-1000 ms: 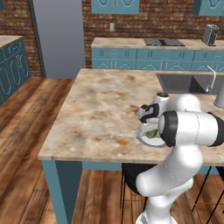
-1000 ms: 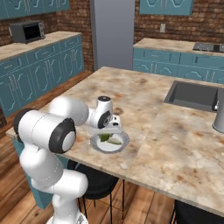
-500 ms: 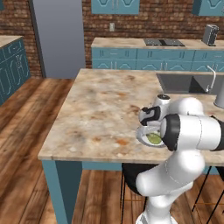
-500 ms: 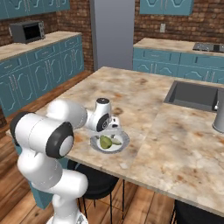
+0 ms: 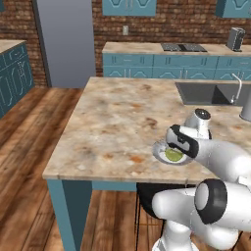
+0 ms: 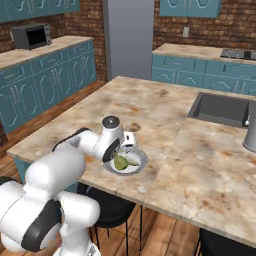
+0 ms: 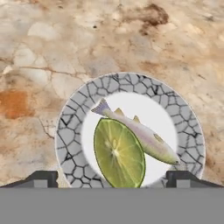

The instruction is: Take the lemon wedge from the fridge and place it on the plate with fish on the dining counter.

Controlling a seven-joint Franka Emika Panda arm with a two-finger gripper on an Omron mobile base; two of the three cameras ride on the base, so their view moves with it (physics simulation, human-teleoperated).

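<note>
The lemon wedge (image 7: 118,153) lies flat on the grey plate (image 7: 70,131), touching the small fish (image 7: 146,136) beside it. My gripper (image 7: 113,179) hangs just above the plate, open, its two fingertips (image 7: 41,178) wide apart with nothing between them. In the base views the hand (image 5: 180,142) hovers over the plate (image 5: 158,153) and the wedge (image 5: 172,155) near the front edge of the dining counter (image 5: 117,117). From the right the wedge (image 6: 121,162) and plate (image 6: 140,164) sit below the hand (image 6: 119,154). I cannot tell whether the tall grey block at the back is the fridge.
An inset grey sink (image 6: 220,109) with a tap (image 5: 238,84) lies at the counter's far right. The tall grey block (image 5: 63,44) stands against the brick wall among teal cabinets (image 5: 162,66). A microwave (image 6: 31,36) sits on the left wall counter.
The gripper's fingers have spread apart and let go of the lemon wedge, which now rests on the plate by the fish. The arm has shifted noticeably.
</note>
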